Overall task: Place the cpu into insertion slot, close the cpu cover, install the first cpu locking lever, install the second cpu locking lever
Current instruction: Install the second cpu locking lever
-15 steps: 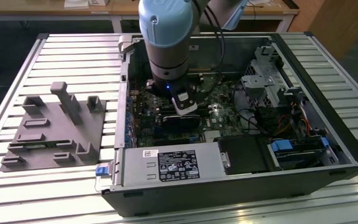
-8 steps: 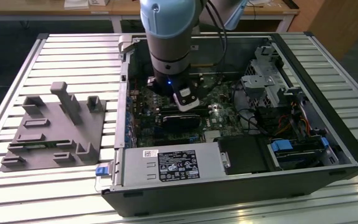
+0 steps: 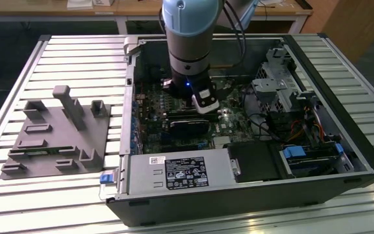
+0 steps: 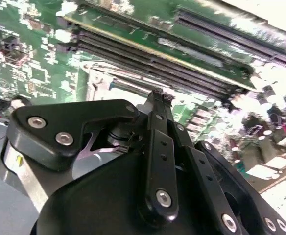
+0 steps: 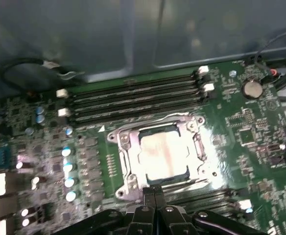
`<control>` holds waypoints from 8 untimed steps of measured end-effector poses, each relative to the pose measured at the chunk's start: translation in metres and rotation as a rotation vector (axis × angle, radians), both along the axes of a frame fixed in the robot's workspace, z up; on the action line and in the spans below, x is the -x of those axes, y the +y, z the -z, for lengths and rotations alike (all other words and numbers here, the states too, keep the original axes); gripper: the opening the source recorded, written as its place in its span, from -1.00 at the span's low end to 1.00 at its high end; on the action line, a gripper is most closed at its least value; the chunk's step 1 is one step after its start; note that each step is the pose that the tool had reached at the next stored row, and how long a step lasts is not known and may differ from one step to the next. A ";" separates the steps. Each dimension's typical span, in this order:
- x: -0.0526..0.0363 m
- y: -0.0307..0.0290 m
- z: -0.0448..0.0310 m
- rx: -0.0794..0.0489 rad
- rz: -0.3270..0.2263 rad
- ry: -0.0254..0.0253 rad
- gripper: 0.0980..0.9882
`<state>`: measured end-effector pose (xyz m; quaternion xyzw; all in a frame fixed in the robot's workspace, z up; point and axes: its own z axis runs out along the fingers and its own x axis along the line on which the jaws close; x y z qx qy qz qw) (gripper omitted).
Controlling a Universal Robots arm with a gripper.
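Exterior view, left to right: grey fixture lies left of frame on the slatted table; open PC case fills centre and right; arm drops from the top centre down into the case over the board.

First wrist view: capacitors run down the left; slot sits centre frame with the cpu already seated in it, pale top showing through the window; cover lies flat down around the chip; RAM slots sit just above it; gripper at bottom centre, fingers pressed together tip to tip, holding nothing, right at the socket's near edge.

Second wrist view: gripper tips closed, touching or just over the socket edge; cannot tell contact.

Judgement: cpu placed, cover down, lever work in hand; levers too blurred to say latched or not. To do it well: push with the closed tips low on the lever, keep off the chip top and RAM slots, press steady until it hooks.
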<state>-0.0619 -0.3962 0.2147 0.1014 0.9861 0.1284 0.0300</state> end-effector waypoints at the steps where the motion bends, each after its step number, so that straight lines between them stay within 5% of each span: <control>1: -0.0017 0.0018 0.0001 0.001 0.000 0.0000 -0.98; 4: -0.0050 0.0088 0.0002 0.014 0.000 0.0002 -0.98; 8: -0.0081 0.0181 0.0004 0.047 0.000 0.0002 -0.98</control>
